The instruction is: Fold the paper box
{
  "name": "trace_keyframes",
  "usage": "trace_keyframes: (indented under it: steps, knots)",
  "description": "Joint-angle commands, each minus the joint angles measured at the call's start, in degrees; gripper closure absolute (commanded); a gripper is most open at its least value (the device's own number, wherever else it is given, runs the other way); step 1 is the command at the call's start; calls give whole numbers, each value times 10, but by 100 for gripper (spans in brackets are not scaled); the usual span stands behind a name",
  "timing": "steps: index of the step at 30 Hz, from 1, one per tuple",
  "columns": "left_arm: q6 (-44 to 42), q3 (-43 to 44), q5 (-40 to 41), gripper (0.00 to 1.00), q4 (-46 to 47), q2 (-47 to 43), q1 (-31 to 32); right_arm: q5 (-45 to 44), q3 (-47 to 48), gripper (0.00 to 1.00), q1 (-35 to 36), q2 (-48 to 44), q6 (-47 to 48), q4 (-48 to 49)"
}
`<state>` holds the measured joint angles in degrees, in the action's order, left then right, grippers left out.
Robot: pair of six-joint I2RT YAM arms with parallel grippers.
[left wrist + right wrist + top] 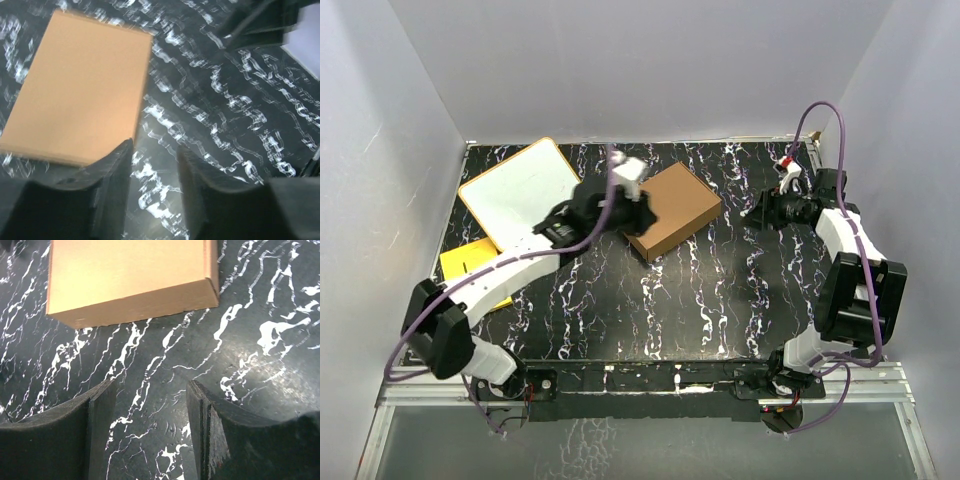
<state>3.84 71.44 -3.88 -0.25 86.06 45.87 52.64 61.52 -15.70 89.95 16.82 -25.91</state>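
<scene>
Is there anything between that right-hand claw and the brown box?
Nothing. Only bare black marbled table lies between the right gripper and the paper box, as the right wrist view shows most clearly.

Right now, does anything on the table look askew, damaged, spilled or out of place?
Nothing looks damaged or spilled. The box is closed and looks intact, but it lies turned at an angle to the edges of the table. A white board and a yellow sheet lie at the far left, also askew.
</scene>
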Motion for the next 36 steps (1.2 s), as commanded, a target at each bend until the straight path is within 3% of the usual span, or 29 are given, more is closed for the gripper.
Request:
trace_keyframes:
  steps: [1,3,6,11,16,21,26,28,30,33,36]
  knots:
    - [306,-187,-134,75,79,-34,-131,71,-11,39,22,-38,71,23]
    - [339,-236,-113,86,70,-27,-161,61,-14,41,35,-39,63,37]
    - [328,-250,-38,90,51,11,-170,57,-14,42,44,-38,54,42]
    - [291,-159,14,91,94,146,-182,40,-21,43,45,-43,46,50]
    - [254,34,23,91,79,299,-181,27,-30,44,44,-54,38,62]
    - [240,211,-74,88,97,419,-167,-2,-27,44,39,-60,30,67]
    - [241,460,-152,68,33,580,-123,-22,-33,43,21,-77,14,83]
    - [240,612,-157,62,-18,650,-109,-17,-38,43,14,-87,13,90]
    - [255,690,-136,57,-45,695,-109,-13,-41,43,7,-95,14,92]
    - [277,642,-74,44,-19,650,-127,-10,-46,42,-4,-110,26,93]
    - [293,459,-76,41,95,528,-156,-11,-48,39,-11,-127,49,92]
